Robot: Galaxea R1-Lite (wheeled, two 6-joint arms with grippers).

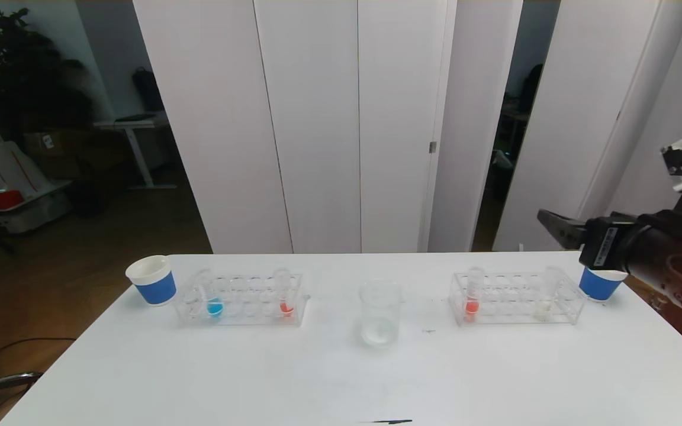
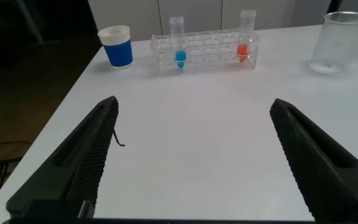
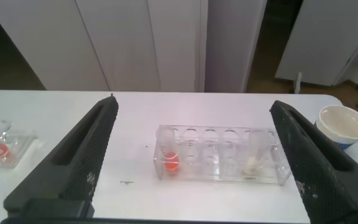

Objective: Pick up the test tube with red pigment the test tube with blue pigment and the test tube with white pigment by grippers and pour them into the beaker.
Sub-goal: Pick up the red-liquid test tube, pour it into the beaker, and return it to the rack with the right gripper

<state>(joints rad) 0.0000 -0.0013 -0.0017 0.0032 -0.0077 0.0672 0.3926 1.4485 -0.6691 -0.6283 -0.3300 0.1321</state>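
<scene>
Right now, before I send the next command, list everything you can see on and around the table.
test tube with blue pigment: one, clear with cyan at the bottom, upright in the left rack.
test tubes with red pigment: two, clear with orange-red, one in the left rack, one in the right rack.
test tube with white pigment: one, clear with cream-white, in the right rack.
racks: two, clear, left and right of the beaker.
beaker: one, clear, table centre.
paper cups: two, blue and white, outer end of each rack, left and right.
table: one, white.
left end effector: open, above the bare table short of the left rack.
right end effector: open, raised near the right rack.
</scene>
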